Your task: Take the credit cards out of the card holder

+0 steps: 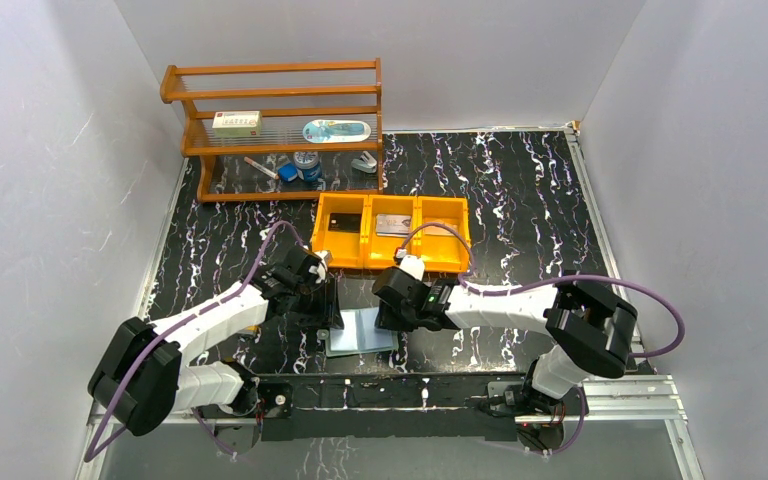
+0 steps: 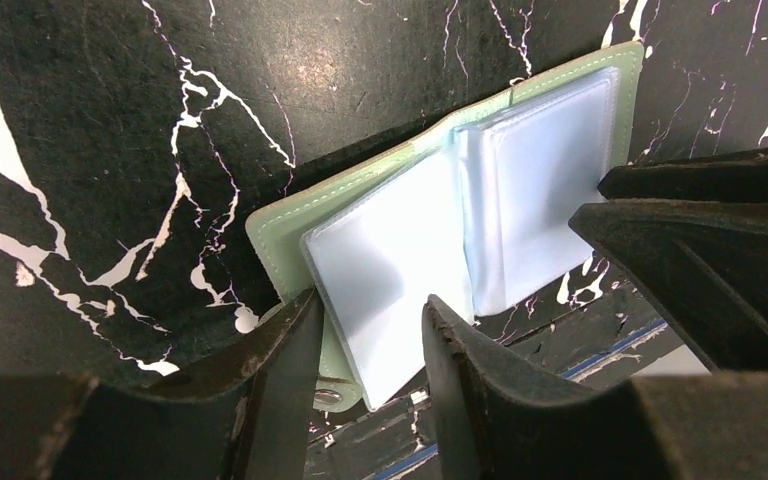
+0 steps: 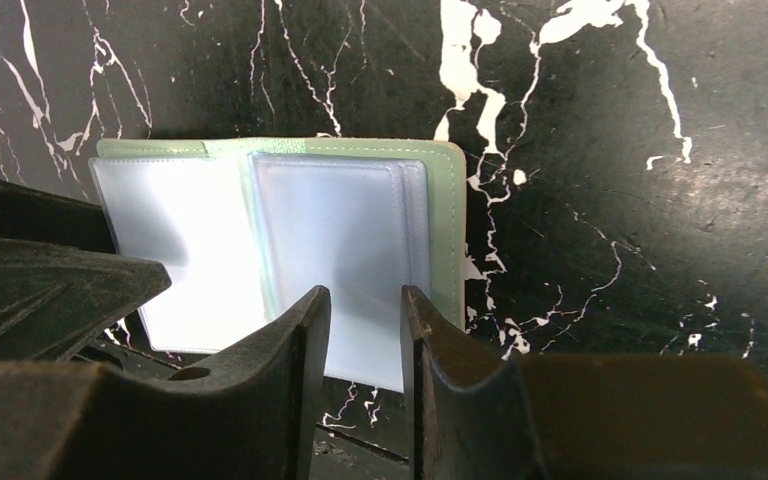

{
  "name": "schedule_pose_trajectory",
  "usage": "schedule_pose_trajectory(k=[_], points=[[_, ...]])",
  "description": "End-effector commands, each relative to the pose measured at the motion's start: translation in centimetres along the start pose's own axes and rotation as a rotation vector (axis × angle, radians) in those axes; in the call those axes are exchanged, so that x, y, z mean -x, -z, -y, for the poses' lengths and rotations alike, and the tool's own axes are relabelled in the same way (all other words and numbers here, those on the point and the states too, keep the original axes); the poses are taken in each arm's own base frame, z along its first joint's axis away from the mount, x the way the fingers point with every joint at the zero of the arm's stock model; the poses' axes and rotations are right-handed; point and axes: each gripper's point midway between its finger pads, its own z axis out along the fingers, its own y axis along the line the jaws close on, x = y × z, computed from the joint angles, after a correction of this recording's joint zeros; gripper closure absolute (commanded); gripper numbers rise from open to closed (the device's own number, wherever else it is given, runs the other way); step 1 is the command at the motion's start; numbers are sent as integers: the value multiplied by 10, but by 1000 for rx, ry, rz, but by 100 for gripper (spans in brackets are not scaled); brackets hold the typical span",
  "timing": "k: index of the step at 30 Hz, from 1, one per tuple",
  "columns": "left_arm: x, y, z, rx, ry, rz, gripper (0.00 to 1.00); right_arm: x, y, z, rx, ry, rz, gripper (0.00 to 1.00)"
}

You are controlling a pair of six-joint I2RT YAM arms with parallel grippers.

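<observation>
Though the left gripper (image 2: 370,300) and right gripper (image 3: 365,295) both stand part-way apart, clamping nothing, the green card holder (image 3: 340,220) lies open under their fingertips, its pockets apparently empty. Beyond them, the orange tray (image 1: 390,262) holds a black card (image 1: 344,224) and a silver-grey card (image 1: 393,224); a tan card shows too.

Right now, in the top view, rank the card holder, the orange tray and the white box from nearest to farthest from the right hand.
1. card holder, partly under the right hand, near side of the table.
2. orange tray, just beyond the hand, mid-table.
3. white box, on the wooden rack, far back left.
</observation>
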Motion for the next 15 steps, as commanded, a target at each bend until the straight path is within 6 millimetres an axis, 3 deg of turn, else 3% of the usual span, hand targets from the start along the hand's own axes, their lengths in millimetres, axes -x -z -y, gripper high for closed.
schedule_pose_trajectory(k=[1, 7, 15], points=[[-6, -1, -2, 6, 1, -12, 62, 10, 8, -29, 100, 18, 14, 62], [-6, -2, 0, -2, 0, -12, 66, 13, 17, -46, 185, 30, 15, 67], [-5, -1, 1, -10, 0, -3, 66, 12, 23, -65, 284, 43, 4, 65]])
